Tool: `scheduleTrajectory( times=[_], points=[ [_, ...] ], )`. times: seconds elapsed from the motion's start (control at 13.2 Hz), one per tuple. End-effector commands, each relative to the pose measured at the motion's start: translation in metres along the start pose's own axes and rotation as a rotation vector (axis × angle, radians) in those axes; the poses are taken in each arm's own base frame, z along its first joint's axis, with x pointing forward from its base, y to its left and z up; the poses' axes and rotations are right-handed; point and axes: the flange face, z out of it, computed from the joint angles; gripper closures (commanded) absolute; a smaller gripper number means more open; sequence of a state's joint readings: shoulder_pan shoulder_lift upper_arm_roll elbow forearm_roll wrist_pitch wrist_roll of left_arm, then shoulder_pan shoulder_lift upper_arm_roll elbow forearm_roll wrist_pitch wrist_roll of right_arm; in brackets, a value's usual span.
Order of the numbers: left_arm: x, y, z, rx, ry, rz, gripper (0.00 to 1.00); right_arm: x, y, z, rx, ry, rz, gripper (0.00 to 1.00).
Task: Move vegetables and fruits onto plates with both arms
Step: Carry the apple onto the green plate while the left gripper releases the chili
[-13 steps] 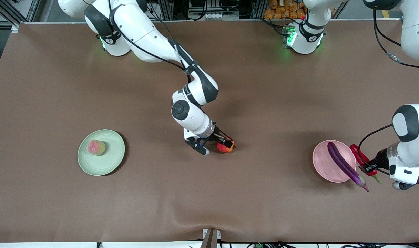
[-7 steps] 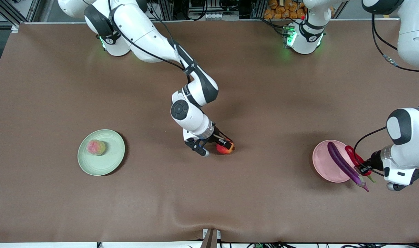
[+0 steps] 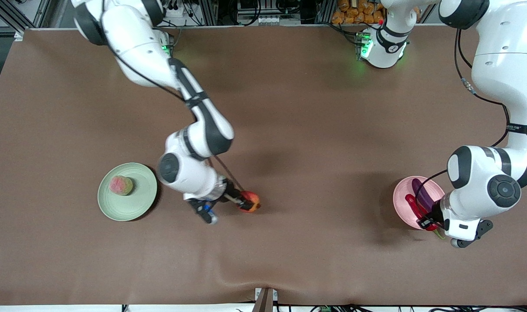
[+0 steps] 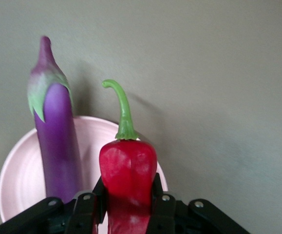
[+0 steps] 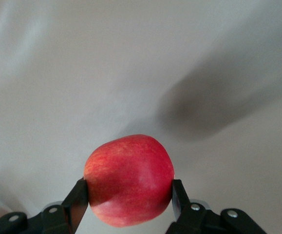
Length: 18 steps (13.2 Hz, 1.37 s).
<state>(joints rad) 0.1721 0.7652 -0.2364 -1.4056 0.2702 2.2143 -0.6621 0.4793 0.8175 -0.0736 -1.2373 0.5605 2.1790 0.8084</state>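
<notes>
— What lies around the two arms?

— A brown table [image 3: 315, 130]. A mint green plate [image 3: 138, 203] toward the right arm's end carries the fuzzy pinkish-green peach [image 3: 121, 185]. A pink plate [image 3: 404, 201] toward the left arm's end has the eggplant [image 4: 58, 146] lying across it.

— And the produce being held?

— The apple [image 5: 129, 179] is round and red with faint yellowish streaks, over bare table between the plates, nearer the green one. The chili [image 4: 127, 180] is glossy red with a curved green stem, over the pink plate, just beside the eggplant.

— The arms?

— The right gripper [image 5: 129, 197] pinches the apple by its sides, arm bent at the elbow. The left gripper [image 4: 127, 195] clamps the chili's body, wrist folded low over the plate.
</notes>
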Motion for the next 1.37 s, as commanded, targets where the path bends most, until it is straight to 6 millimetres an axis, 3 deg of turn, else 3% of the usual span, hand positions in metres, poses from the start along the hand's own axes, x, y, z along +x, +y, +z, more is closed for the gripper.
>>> scheduleTrajectory(
  times=[0.0,0.08,0.15,0.23,0.38,0.61,0.76,0.91,1.06,1.14,1.22,1.29],
  points=[
    [0.014,-0.011,-0.008,0.052,0.059,0.051,0.91,0.048,0.034,-0.066,-0.001,-0.068,-0.086,0.75],
    [0.014,-0.011,-0.008,0.055,0.061,0.053,0.54,0.064,0.048,-0.08,-0.013,-0.093,-0.128,0.75],
    [0.011,-0.007,-0.01,0.057,0.064,0.062,0.01,0.082,0.066,-0.09,-0.026,-0.116,-0.168,0.74],
    [0.011,-0.006,-0.012,0.06,0.064,0.065,0.0,0.096,0.081,-0.101,-0.037,-0.137,-0.209,0.73],
    [0.008,0.0,-0.019,0.055,0.065,0.074,0.0,0.137,0.132,-0.12,-0.054,-0.217,-0.242,0.73],
    [0.006,0.002,-0.047,0.064,0.07,0.075,0.0,0.173,0.19,-0.135,-0.042,-0.29,-0.381,0.73],
    [-0.003,0.005,-0.099,0.071,0.05,0.07,0.0,0.194,0.229,-0.136,-0.053,-0.302,-0.439,0.71],
    [-0.033,0.023,-0.173,0.011,-0.021,0.061,0.0,0.213,0.266,-0.137,-0.026,-0.34,-0.54,0.71],
    [-0.053,0.022,-0.229,0.002,-0.03,0.08,0.0,0.221,0.284,-0.127,-0.01,-0.352,-0.602,0.7],
    [-0.06,0.02,-0.253,-0.007,-0.016,0.134,0.0,0.221,0.282,-0.126,-0.012,-0.347,-0.611,0.66],
    [-0.067,0.016,-0.271,0.001,-0.014,0.204,0.0,0.223,0.284,-0.126,-0.03,-0.34,-0.624,0.53],
    [-0.076,0.012,-0.29,0.016,-0.022,0.255,0.0,0.226,0.288,-0.124,-0.068,-0.335,-0.679,0.22]
  ],
)
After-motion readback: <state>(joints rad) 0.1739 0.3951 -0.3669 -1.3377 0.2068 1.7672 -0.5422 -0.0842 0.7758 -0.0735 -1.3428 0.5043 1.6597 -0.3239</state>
